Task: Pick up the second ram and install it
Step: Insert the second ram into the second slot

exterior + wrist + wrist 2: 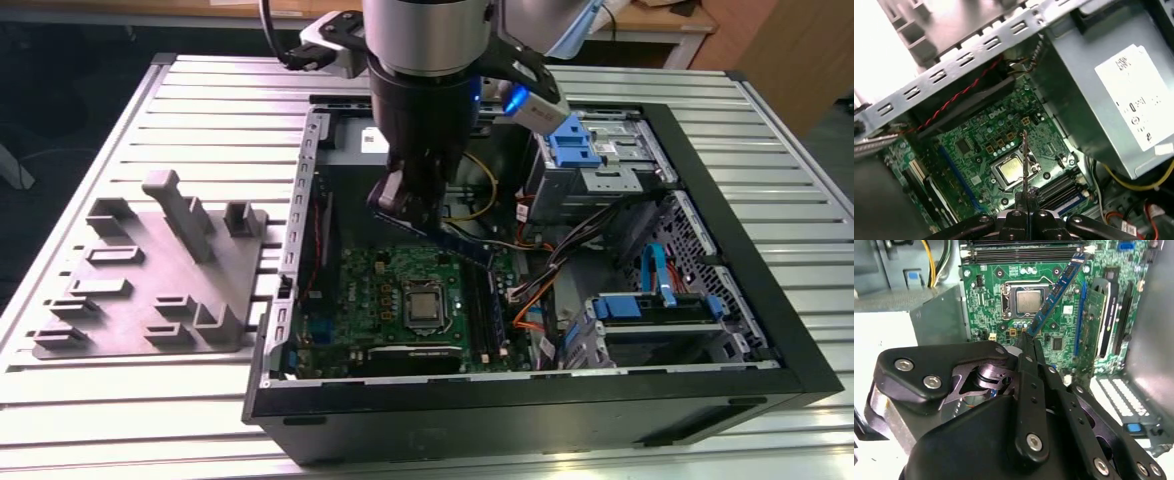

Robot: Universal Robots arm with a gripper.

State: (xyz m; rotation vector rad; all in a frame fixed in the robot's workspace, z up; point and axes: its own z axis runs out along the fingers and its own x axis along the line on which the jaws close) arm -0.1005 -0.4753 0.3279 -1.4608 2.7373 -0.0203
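The work surface is a table (120,400) of ribbed, slotted aluminium profiles, silver-grey and brightly, evenly lit. Beyond its far edge in the exterior view stands a light wooden desk (661,22). A brown wooden panel (794,60) rises at the exterior view's right, and dark floor (54,90) lies at its left.

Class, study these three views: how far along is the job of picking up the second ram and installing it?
Done: the pick-up; the gripper is shut on one end of the second ram. In hand: the stick hangs tilted over the green motherboard, inside the open case. Left: seating it; it lies at an angle to the memory slots, not pressed into one.
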